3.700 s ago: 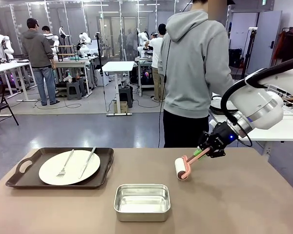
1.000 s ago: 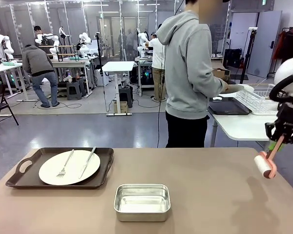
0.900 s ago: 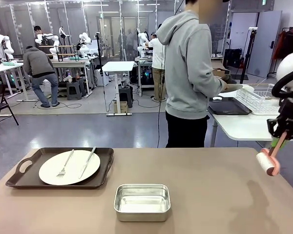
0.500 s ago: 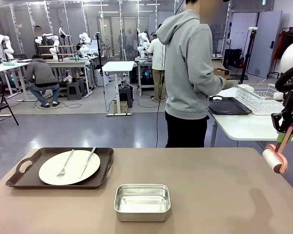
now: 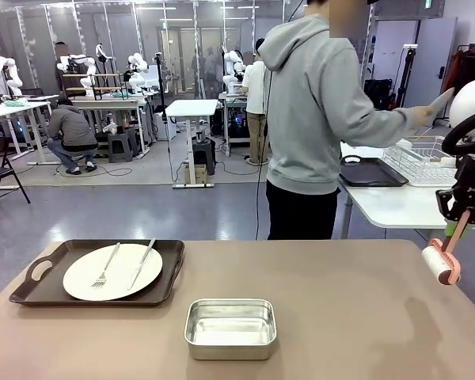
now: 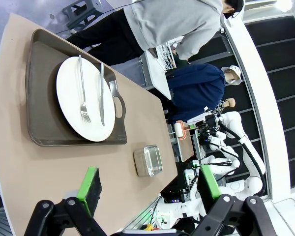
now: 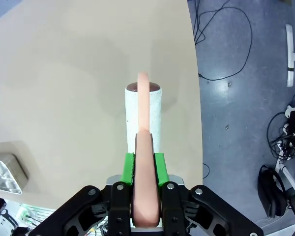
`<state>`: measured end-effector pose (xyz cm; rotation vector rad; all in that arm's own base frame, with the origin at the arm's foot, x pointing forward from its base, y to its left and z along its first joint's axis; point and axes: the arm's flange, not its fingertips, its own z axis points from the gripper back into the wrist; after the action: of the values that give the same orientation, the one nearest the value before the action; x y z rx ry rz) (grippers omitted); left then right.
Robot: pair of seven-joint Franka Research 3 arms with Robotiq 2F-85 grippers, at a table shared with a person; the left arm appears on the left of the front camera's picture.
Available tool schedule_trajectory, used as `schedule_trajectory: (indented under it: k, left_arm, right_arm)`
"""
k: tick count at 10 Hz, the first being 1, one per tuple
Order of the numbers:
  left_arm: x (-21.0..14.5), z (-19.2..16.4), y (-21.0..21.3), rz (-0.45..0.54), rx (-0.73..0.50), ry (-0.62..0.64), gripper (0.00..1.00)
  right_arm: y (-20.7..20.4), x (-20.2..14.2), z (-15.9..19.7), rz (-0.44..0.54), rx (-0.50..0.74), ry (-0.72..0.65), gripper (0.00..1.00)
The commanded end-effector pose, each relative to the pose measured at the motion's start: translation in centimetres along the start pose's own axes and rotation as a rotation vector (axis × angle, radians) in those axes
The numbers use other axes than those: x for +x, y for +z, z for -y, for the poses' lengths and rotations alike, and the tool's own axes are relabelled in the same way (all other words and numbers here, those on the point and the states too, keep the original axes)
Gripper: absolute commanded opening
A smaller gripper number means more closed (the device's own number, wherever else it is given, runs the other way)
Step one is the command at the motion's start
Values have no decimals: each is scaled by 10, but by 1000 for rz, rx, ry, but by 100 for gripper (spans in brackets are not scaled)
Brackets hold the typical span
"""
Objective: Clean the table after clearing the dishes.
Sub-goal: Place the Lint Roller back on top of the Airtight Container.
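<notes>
Tan-brown matte worktop (image 5: 340, 317), mostly bare on the right half. Over on the robot's left side sits a dark brown tray (image 5: 87, 244) with handles, and on it a round white plate (image 5: 83, 277) with a fork (image 5: 107, 267) and a knife (image 5: 142, 264) lying side by side across it, not touching each other as far as I can see. Just beside the tray, toward the middle and nearer the robot, there's a small square steel pan (image 5: 229, 348). The right tool (image 7: 143, 162) is clamped tight on the pink handle of a lint roller (image 5: 441, 263), green pads squeezing it from both sides, with the white roll hanging down right at the worktop's right edge. From the wrist view the roll is over the brown surface near the rim, but I honestly can't tell if it's touching. The left tool (image 6: 148, 183) is spread wide with nothing between its fingers, pointing nearly level across the table past the tray and pan. A person (image 5: 317, 119) in a grey hoodie stands at the far side, turned toward a white side table (image 5: 396, 210) that has a second dark tray (image 5: 364, 170) and a wire rack (image 5: 419, 162) on it.
</notes>
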<state>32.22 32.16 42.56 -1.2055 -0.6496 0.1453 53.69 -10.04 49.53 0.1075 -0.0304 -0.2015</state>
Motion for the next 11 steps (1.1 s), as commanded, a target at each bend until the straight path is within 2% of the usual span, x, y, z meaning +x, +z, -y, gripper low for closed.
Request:
schedule_trajectory:
  k: [1,11]
  left_arm:
    - [-1,1,2,3,-4,-7,100]
    - [-1,1,2,3,-4,-7,100]
  right_arm:
    - [4,-2,0,10,22,18,20]
    - [2,1,0,3,0,1,20]
